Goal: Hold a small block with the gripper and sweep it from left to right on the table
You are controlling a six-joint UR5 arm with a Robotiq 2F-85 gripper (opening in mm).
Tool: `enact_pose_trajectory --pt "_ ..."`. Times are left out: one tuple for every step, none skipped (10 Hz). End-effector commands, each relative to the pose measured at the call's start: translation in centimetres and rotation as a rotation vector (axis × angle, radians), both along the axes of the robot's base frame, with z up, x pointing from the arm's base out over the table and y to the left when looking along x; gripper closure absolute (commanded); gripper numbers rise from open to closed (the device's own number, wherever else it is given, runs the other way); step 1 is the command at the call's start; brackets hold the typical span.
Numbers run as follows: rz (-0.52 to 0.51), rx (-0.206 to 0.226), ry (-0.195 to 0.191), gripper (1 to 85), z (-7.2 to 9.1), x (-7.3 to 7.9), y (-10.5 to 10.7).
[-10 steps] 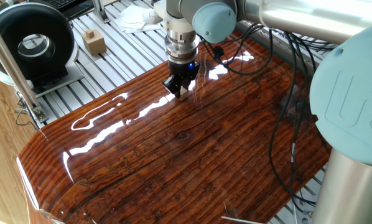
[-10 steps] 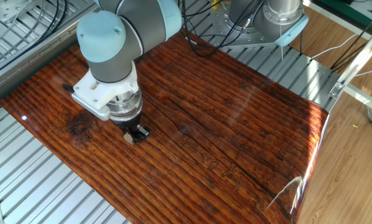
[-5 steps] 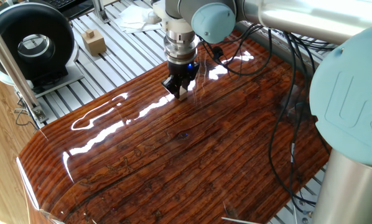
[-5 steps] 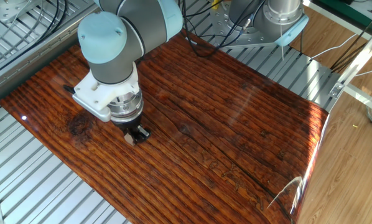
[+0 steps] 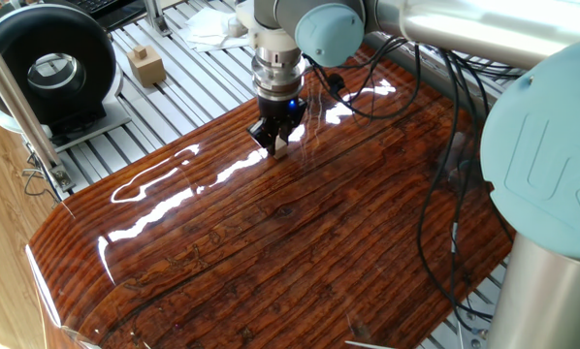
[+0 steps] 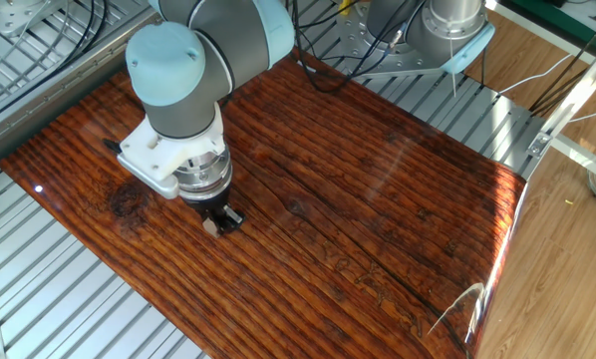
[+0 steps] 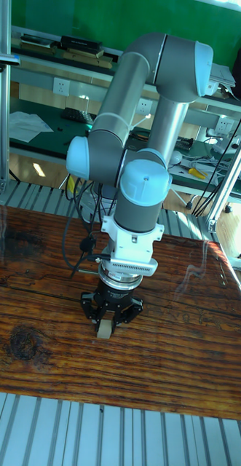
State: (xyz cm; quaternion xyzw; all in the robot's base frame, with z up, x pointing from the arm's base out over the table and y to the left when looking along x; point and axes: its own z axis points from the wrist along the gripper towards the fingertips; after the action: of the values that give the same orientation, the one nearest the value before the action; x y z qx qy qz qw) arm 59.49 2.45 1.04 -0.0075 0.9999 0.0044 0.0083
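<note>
1. The hand (image 5: 276,142) has shifted slightly toward the lower left of one fixed view, and toward the lower right in the other fixed view, so the sweep seems under way.
2. Its two black fingers are clamped on the small block (image 7: 104,330), which sits at the fingertips against the counter (image 5: 300,252), left of centre in the tall fixed view.
3. The block's upper part is hidden between the fingers; whether it truly touches the glossy surface is hard to tell.
</note>
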Motion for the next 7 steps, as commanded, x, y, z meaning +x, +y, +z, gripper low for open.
enact_pose_trajectory --pt "-0.016 0.009 -0.003 84.7 -0.01 0.23 0.53" --pt "-0.017 0.009 -0.003 84.7 0.02 0.22 0.61" --pt "-0.020 0.008 -0.003 84.7 0.05 0.24 0.76" --pt "-0.025 0.008 -0.003 84.7 0.05 0.25 0.96" --pt "-0.025 0.008 -0.003 84.7 0.05 0.26 0.99" --pt "-0.025 0.008 -0.004 84.7 0.02 0.31 0.99" --pt "-0.025 0.006 -0.004 84.7 -0.05 0.35 0.97"
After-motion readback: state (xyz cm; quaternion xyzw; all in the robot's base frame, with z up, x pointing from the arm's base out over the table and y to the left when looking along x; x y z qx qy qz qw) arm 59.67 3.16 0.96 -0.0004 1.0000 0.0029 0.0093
